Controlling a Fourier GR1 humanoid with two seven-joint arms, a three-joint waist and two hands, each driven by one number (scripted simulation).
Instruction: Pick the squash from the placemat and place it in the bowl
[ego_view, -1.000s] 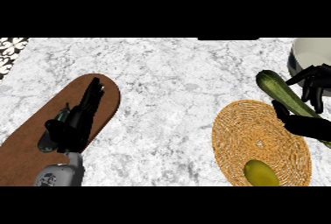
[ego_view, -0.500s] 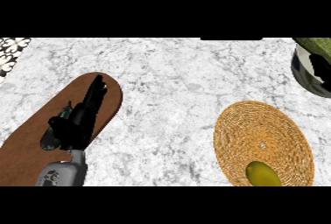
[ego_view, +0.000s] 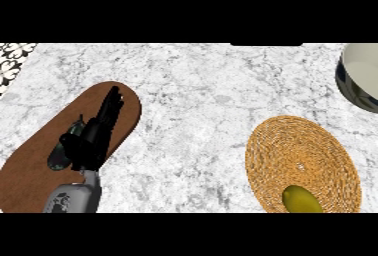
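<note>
The woven round placemat (ego_view: 303, 160) lies at the right of the marble counter, with a yellow-green fruit (ego_view: 301, 200) on its near edge. At the far right edge stands the bowl (ego_view: 360, 75), cut off by the frame; the part of its inside that shows is pale. No squash shows in this view. My left hand (ego_view: 94, 135) hovers over a brown oval board (ego_view: 37, 170) at the left, fingers straight and holding nothing. My right hand is out of view.
A dark green object (ego_view: 57, 156) lies on the brown board, partly hidden under my left hand. A patterned black-and-white surface (ego_view: 13, 60) borders the counter at the far left. Bare marble (ego_view: 199, 110) spans the middle.
One second ago my right hand held the long green squash beside the bowl. Half a second ago green showed over the bowl. Now neither my right hand nor squash shows. The left hand barely moved.
</note>
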